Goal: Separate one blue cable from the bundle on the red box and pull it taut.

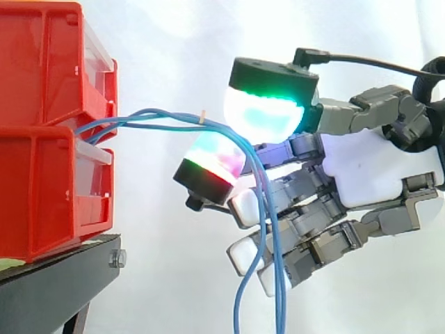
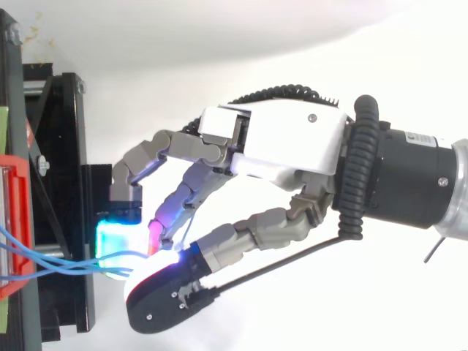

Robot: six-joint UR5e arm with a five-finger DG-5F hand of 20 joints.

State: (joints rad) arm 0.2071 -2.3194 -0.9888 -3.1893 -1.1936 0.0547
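Side view: your hand (image 1: 379,170) sat level with the seam between the two stacked red bins (image 1: 42,104), which is where the blue cables (image 1: 167,118) came out. That height looked chosen so a pull would run straight off the bins, not up or down

- Cables: nearly level from the seam, past a small tan tie (image 1: 203,117), then bent down at the pads and hung slack across the lower part of the hand, out of the bottom of the view
- Fingers (image 1: 268,111): narrow. The green-glowing pad was above and a red-and-magenta pad below, facing each other, with the strands caught between them
- More than one strand seemed to pass through that pinch, so I judged you held the bundle, not one cable. Separation was not yet done
- The span from bins to pads bowed gently, so it was not taut

Top view: the hand (image 2: 285,142) reached toward the black stand (image 2: 69,183), pads just beside its edge. The cables (image 2: 44,265) ran from the red bin to the cyan-green pad and went out of sight there. Holding this close to the bins left you little span for working one strand free
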